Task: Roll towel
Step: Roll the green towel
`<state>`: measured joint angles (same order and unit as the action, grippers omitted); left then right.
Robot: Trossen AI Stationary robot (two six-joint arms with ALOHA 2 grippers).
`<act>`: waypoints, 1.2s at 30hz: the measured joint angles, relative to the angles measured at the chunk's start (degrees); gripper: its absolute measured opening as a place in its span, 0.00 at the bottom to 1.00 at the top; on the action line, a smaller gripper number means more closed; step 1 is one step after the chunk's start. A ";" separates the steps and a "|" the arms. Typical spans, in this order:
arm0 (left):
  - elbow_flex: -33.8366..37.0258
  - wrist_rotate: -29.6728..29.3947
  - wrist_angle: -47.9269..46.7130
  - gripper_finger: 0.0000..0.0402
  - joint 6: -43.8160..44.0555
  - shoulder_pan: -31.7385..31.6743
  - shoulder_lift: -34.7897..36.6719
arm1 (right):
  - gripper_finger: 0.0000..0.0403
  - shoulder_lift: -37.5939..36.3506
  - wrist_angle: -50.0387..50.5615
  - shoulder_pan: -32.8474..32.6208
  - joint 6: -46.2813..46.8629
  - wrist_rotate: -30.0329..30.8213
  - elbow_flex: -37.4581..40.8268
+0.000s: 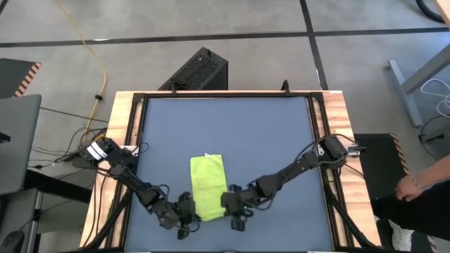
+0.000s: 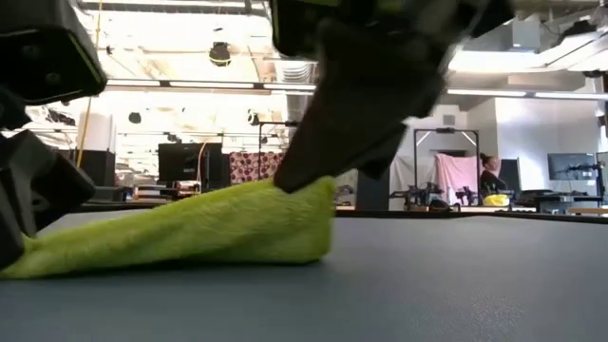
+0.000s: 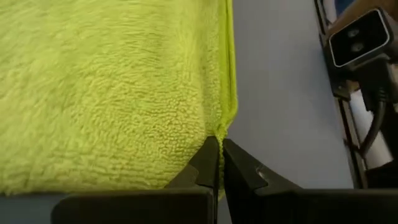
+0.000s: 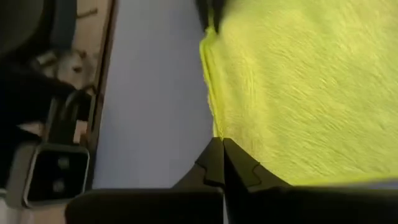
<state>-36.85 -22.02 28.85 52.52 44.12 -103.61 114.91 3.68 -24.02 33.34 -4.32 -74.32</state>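
Note:
The lime-green towel (image 1: 207, 186) lies folded into a narrow strip on the dark blue-grey mat (image 1: 225, 133), its length running from near to far, toward the table's near edge. My left gripper (image 1: 185, 213) is shut at the towel's near left corner. My right gripper (image 1: 230, 204) is shut at its near right corner. In the low view the towel (image 2: 190, 233) rests on the mat and rises toward my right gripper (image 2: 304, 180). My left gripper (image 2: 19, 223) stands at its low end. My left gripper pinches the towel's hemmed edge at its near left corner (image 3: 221, 129) between the two shut fingers, coming low from the table's near left. That end of the towel lies low on the mat (image 2: 38, 261). My right gripper pinches the towel's edge at its near right corner (image 4: 216, 134) between the two shut fingers, slanting down from the table's right. That corner (image 2: 318, 190) is raised a little above the mat, while the rest of the towel lies on it.
The mat is bordered by a wooden table frame (image 1: 121, 140). A black box (image 1: 200, 70) stands beyond the far edge. Cables (image 1: 91, 56) and a laptop (image 1: 14, 140) lie at the left. A person's hand (image 1: 411, 186) shows at the right.

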 joint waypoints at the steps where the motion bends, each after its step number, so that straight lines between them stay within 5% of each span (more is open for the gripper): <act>1: 1.35 -0.18 1.85 0.00 0.59 0.28 0.55 | 0.03 0.00 0.25 0.78 1.40 -0.99 -0.08; 8: 10.81 -0.54 15.72 0.00 6.29 1.01 4.59 | 0.02 0.69 3.05 3.16 5.50 -3.84 -0.18; 19: 11.39 2.56 21.32 0.00 6.65 -0.20 5.02 | 0.02 2.26 -5.91 1.66 5.34 -1.18 -0.17; 25: 11.70 7.95 19.82 0.00 5.18 -0.24 5.12 | 0.02 2.50 -6.57 0.75 5.67 1.16 -0.16; 36: 11.57 6.51 15.30 0.00 10.90 -0.57 5.26 | 0.03 7.79 -7.96 0.89 12.73 -0.07 -1.95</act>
<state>-25.28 -15.52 44.15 63.42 43.55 -98.35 122.71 -4.28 -23.13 46.07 -4.39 -76.27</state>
